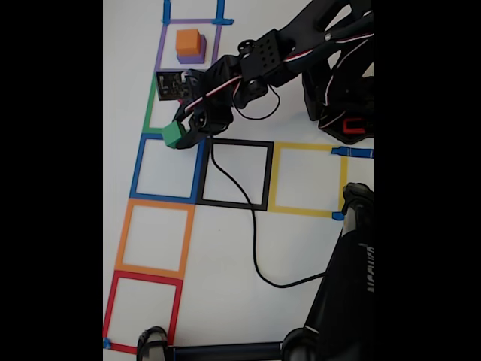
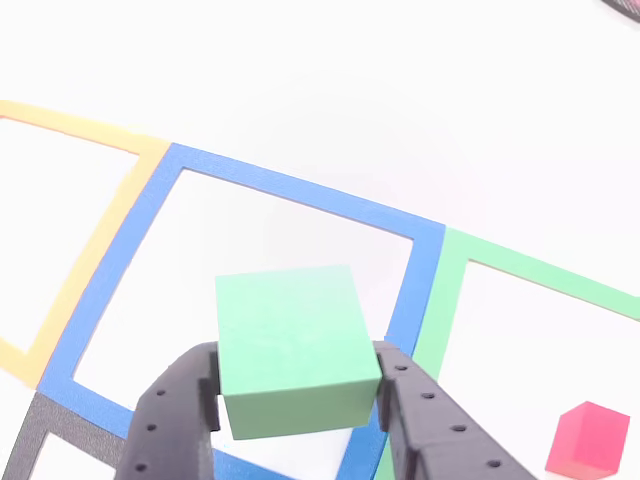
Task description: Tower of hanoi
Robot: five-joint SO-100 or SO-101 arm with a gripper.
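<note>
- Above the corner where the blue square [image 1: 166, 168] meets the green square [image 1: 154, 113] in the fixed view, the gripper [image 1: 179, 132] has its two fingers closed on the green cube [image 1: 173, 134].
- The close other view shows the same grip: the green cube [image 2: 295, 348] sits between two dark fingers [image 2: 172, 420], one pressed on each side, and the gripper [image 2: 297, 400] is closed just as wide as the cube.
- In this close view the cube is seen over the blue square [image 2: 155, 205], near its side that borders the green square [image 2: 445, 290]. Whether the cube touches the table [image 2: 330, 80] or is lifted, I cannot tell.
- The red cube [image 2: 590, 440] stands alone on the table inside the green square in the close view, well apart from the gripper.
- At the top of the fixed view, the orange cube [image 1: 188, 40] rests on the purple cube [image 1: 192, 55], and both stand inside the purple square [image 1: 161, 45].
- The black arm [image 1: 278, 56] reaches from its base at the right side of the fixed view toward the left.
- Other tape outlines lie on the white table [image 1: 225, 256] in the fixed view: a black square [image 1: 268, 173], a yellow square [image 1: 304, 147], an orange square [image 1: 154, 203] and a red square [image 1: 144, 277].
- A black cable [image 1: 254, 241] runs from the arm down across the black square and over the table.
</note>
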